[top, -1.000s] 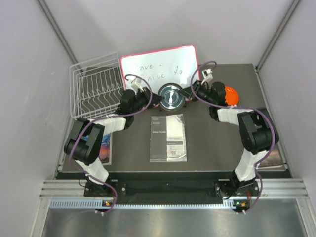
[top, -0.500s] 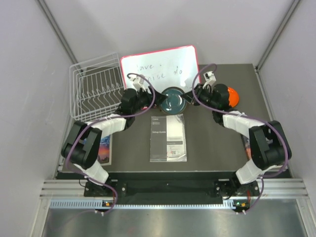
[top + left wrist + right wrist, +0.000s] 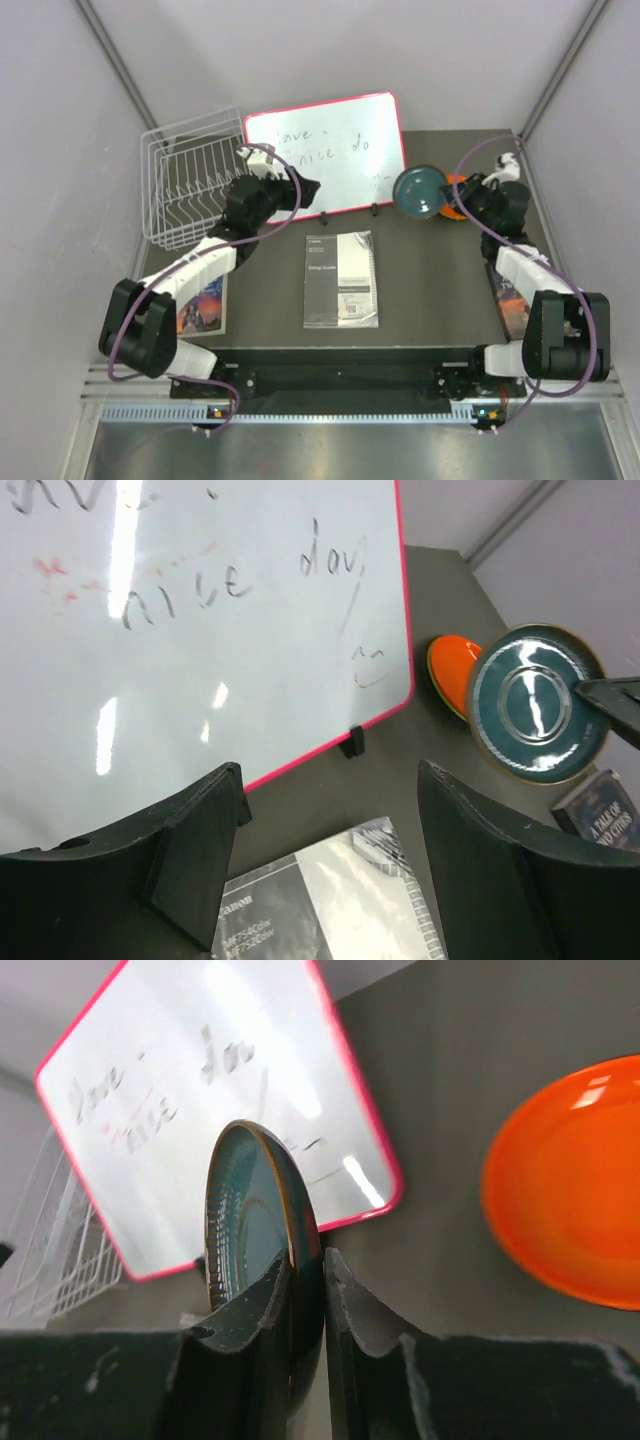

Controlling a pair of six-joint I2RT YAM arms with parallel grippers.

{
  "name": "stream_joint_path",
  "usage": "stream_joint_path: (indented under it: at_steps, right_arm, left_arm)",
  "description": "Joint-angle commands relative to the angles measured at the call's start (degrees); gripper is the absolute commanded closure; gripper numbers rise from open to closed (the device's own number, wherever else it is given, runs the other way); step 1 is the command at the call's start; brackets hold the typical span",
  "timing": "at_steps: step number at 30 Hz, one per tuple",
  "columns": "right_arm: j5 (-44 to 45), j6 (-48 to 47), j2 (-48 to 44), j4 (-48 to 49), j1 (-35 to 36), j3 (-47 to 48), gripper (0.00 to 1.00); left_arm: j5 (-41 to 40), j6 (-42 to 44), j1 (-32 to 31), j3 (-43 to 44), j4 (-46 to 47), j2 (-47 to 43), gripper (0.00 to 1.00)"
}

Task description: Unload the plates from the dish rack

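Top external: my right gripper (image 3: 322, 1265) clamps teal plate (image 3: 418, 190) by its rim, 1 o'clock, near table's (image 3: 440, 280) far edge; orange plate (image 3: 450, 668) half hidden behind. Left gripper (image 3: 330, 775) wide, empty, by whiteboard (image 3: 325, 150); rack (image 3: 192, 178) 10 o'clock.

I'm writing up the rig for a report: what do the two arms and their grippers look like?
Both the left arm and right arm have black joint housings, white link covers and a looping purple cable. The left gripper has broad matte-black wedge fingers; the right gripper likewise, with pale scuffs.
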Motion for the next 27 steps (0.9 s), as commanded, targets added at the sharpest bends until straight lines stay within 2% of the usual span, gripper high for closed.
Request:
stream_joint_path:
  at_steps: [1, 5, 11, 14, 22, 27]
  right_arm:
    - [2.9, 0.2, -4.3, 1.9, -9.2, 0.0, 1.00]
    - [3.6, 0.6, -1.0, -0.1, -15.8, 3.4, 1.00]
    - [3.2, 1.1, 8.8, 0.2, -18.7, 9.6, 1.00]
    - [2.6, 1.2, 14.4, 1.0, -19.3, 12.5, 1.00]
    - [-0.5, 3.5, 25.1, 3.7, -20.0, 18.6, 1.00]
    - [-1.7, 3.7, 26.2, 3.7, -20.1, 19.4, 1.00]
  left_arm:
    - [-8.1, 6.4, 1.0, -0.4, -4.6, -7.2, 0.23]
    - [-12.6, 8.3, 2.5, -2.2, -4.8, -10.8, 0.13]
    - [-13.1, 9.0, 5.1, -2.2, -6.6, -12.1, 0.08]
    - [-14.3, 9.1, 5.9, -2.6, -7.1, -12.7, 0.01]
    - [-15.4, 9.4, 6.8, -4.3, -7.2, -13.9, 0.01]
    - [-15.2, 9.1, 7.2, -4.3, -6.9, -13.1, 0.01]
